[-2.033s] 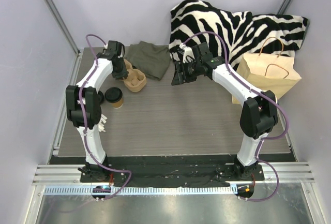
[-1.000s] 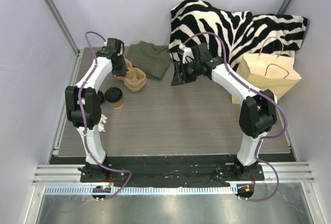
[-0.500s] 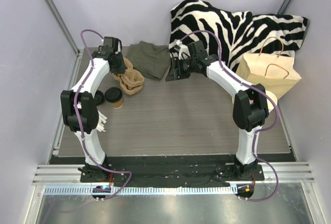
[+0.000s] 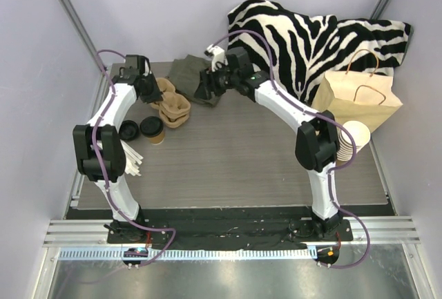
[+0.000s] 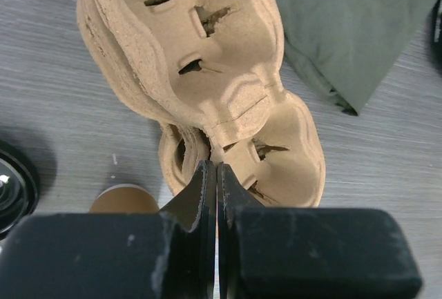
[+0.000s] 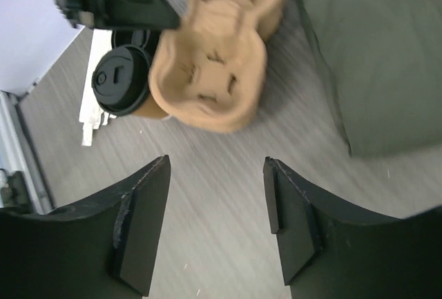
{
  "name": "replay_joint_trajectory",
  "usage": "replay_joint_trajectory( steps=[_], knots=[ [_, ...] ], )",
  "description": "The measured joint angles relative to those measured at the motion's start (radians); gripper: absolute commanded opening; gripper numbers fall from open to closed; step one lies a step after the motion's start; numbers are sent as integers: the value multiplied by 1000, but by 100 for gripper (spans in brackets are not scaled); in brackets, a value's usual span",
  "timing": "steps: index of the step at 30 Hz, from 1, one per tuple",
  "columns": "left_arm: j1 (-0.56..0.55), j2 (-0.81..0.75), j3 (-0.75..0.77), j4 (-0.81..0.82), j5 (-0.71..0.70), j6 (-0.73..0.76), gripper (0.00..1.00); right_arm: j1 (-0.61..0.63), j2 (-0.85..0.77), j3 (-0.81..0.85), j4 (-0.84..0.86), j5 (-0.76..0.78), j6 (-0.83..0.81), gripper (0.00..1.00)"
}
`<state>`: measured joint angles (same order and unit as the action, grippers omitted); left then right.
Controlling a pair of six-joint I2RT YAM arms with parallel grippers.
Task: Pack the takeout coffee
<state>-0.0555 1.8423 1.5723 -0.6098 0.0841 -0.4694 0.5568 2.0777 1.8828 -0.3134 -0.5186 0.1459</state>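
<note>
The takeout coffee (image 4: 153,129) is a small brown cup with a black lid, standing at the table's left. It also shows in the right wrist view (image 6: 123,79). A brown pulp cup carrier (image 4: 173,108) is just behind it and looks tilted. My left gripper (image 4: 152,92) is shut on the carrier's middle ridge (image 5: 221,116), with its fingertips (image 5: 207,175) pressed together there. My right gripper (image 4: 205,85) is open and empty over the table (image 6: 221,195), just right of the carrier (image 6: 210,81).
A loose black lid (image 4: 129,131) lies left of the cup, with white packets (image 4: 132,157) in front. An olive cloth (image 4: 190,74) lies behind the carrier. A zebra-print cloth (image 4: 311,33), a kraft paper bag (image 4: 359,99) and a stack of cups (image 4: 351,139) are at the right.
My right arm has swung left from the table's middle to the carrier. My left gripper has lifted the carrier a little. The cup has not moved.
</note>
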Motion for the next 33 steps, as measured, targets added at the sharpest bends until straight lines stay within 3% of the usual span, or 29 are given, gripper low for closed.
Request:
replay_joint_trajectory(
  steps=[8,13,25,33],
  knots=[
    [2,-2,-8,35,40,-23,0,158,103,79,127,97,-150,69],
    [2,-2,-8,37,49,-25,0,222,196,141,159,147,-212,63],
    [10,-3,-16,45,65,-26,0,224,290,225,194,216,-231,50],
    [17,-5,-19,45,71,-25,0,223,303,235,202,215,-218,55]
  ],
)
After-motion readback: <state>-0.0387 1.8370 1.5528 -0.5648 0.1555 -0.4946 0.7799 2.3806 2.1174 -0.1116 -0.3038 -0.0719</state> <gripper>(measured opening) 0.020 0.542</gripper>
